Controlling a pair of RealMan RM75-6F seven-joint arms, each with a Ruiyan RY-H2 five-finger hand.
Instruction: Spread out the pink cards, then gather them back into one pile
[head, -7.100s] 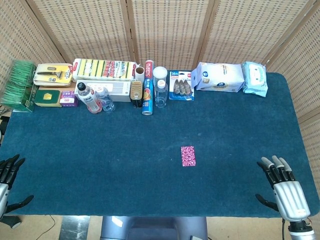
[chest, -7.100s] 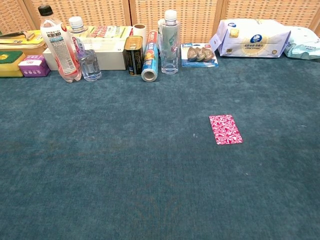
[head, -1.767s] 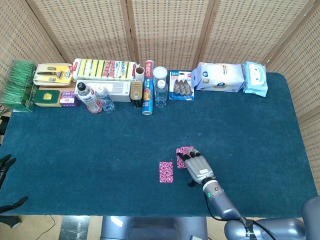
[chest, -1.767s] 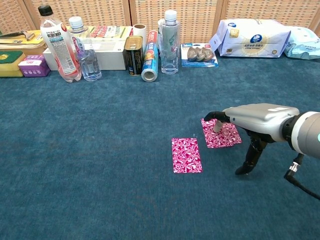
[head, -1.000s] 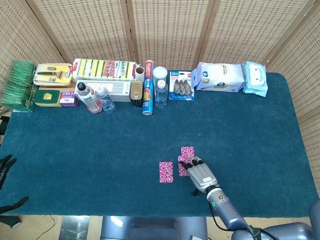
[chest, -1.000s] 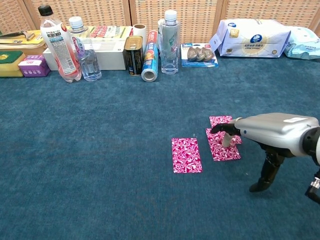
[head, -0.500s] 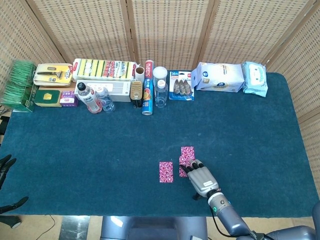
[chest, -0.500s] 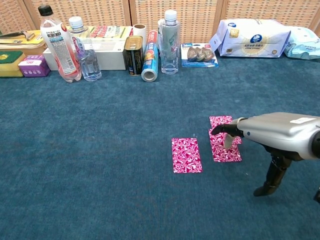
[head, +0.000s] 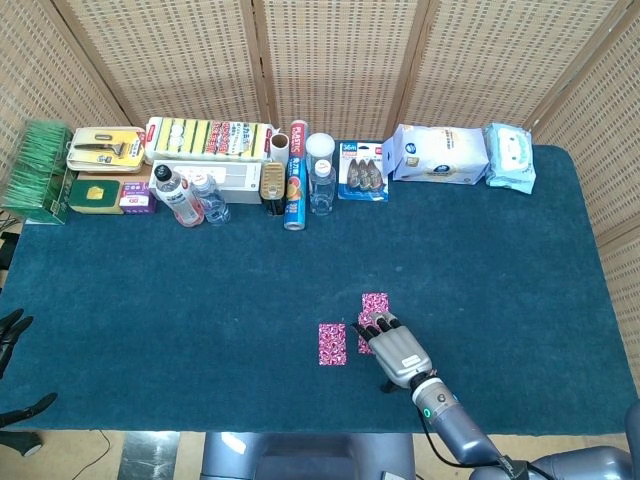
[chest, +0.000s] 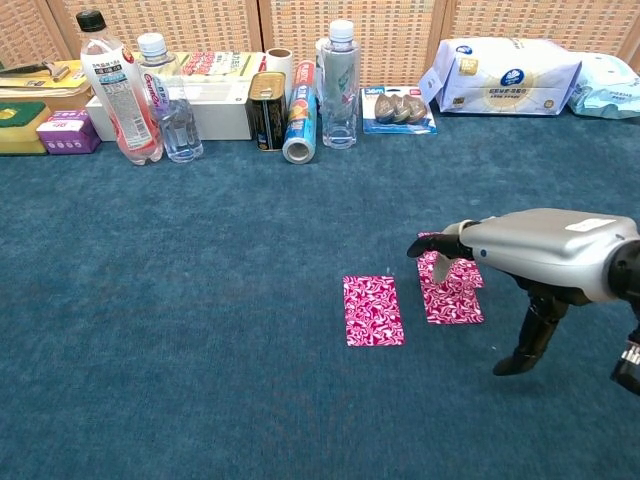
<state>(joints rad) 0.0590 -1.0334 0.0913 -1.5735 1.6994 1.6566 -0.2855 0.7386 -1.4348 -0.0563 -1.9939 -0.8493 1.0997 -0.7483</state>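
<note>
Head view: right hand (head: 393, 345) lies palm down over pink cards (head: 375, 303) on the blue surface (head: 200, 300), holding nothing, fingers apart; one lone card (head: 332, 343) just left. Left hand (head: 10, 335) at the left edge, fingers spread.

Chest view: right hand fingertips (chest: 425, 247) above the overlapping cards (chest: 452, 295); lone card (chest: 372, 310) beside.

Little print can be read. The red-topped roll (head: 296, 139) lying at the back of the bench carries the word "PLASTIC" running down its side in the head view. The labels on the bottle (chest: 113, 92), the purple box (chest: 68, 132), the wipes pack (chest: 505, 77) and the sponge pack (head: 208, 138) are too small or blurred to make out.
</note>
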